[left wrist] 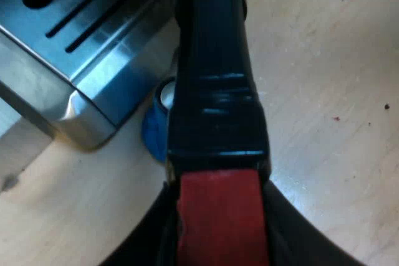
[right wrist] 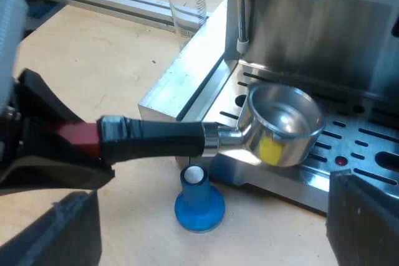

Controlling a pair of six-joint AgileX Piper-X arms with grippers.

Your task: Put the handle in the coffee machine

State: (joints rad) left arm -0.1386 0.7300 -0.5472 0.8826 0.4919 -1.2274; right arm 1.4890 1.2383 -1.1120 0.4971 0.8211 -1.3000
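handle, left wrist view: the handle [left wrist: 215,91] runs straight out from the left pincer [left wrist: 221,228], red end nearest, black shaft pointing away, clear of the counter [left wrist: 324,91].
left pincer: clenched on the handle's red end.
under the shaft: a blue tamper [left wrist: 154,126] stands on the counter just beside the corner of the drip tray [left wrist: 81,35].
handle, right wrist view: the handle [right wrist: 156,138] lies about level. Its long axis goes from the left pincer [right wrist: 62,138] toward the espresso machine [right wrist: 324,23], and its metal basket [right wrist: 283,123] hangs over the drip tray's edge.
right pincer [right wrist: 215,194]: released, fingers wide apart, grasping nothing.
measuring glass [right wrist: 185,4]: on the counter near the machine's side.
nearer arm: the left.
coming move, as a judgement: the basket sits low at the machine's front, so it likely needs to rise under the brew head and then turn to lock.
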